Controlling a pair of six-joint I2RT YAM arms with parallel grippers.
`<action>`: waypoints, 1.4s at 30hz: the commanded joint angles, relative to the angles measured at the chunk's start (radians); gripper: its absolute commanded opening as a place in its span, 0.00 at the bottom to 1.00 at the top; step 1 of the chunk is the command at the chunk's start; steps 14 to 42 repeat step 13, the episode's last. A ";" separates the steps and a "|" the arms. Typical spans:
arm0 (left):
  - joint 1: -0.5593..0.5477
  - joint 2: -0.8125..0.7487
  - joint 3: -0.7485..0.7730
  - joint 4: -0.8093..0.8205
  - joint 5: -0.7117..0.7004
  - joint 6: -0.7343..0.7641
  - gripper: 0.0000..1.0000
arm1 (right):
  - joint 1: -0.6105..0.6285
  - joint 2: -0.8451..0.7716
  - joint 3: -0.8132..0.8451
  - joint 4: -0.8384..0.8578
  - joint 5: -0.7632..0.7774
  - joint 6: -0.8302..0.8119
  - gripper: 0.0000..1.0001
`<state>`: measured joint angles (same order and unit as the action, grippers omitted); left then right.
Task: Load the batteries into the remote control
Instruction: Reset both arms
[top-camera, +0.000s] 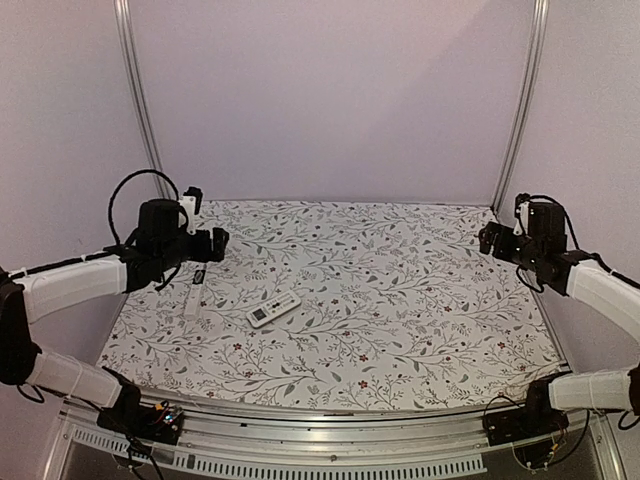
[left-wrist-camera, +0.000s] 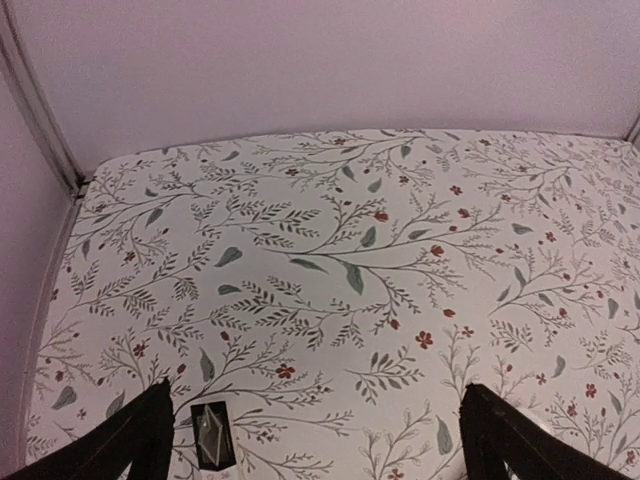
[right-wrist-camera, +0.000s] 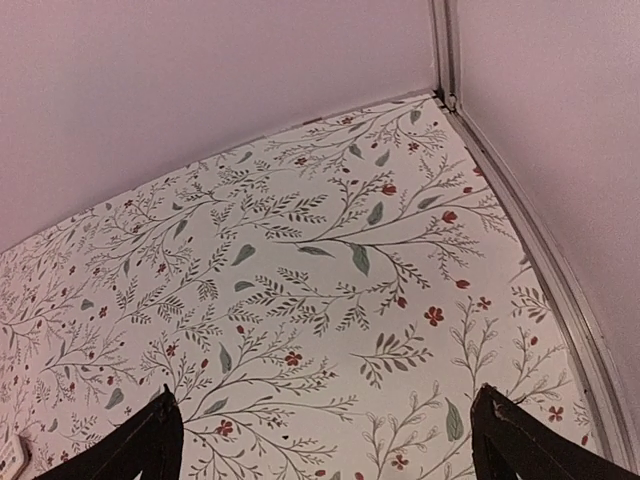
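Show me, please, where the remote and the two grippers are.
remote (top-camera: 273, 310): top view, middle of its white face.
left gripper (top-camera: 214, 243): top view, between its fingertips.
right gripper (top-camera: 487, 240): top view, between its fingertips.

The top camera looks down from above and behind the arms (top-camera: 80, 280), taking in the whole desk (top-camera: 400, 320) up to the back wall (top-camera: 330, 100). Both wrist cameras hang low, facing that wall, left fingers (left-wrist-camera: 130, 440) and right fingers (right-wrist-camera: 500, 445) framing the same flowered desk.
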<state>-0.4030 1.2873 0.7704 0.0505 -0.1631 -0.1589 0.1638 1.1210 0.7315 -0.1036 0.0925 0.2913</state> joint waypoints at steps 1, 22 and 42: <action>0.078 -0.118 -0.193 0.276 -0.297 -0.118 1.00 | -0.187 -0.158 -0.162 0.121 -0.166 0.085 0.99; 0.202 -0.151 -0.365 0.402 -0.443 -0.149 1.00 | -0.247 -0.290 -0.374 0.251 -0.213 0.073 0.99; 0.202 -0.151 -0.365 0.402 -0.443 -0.149 1.00 | -0.247 -0.290 -0.374 0.251 -0.213 0.073 0.99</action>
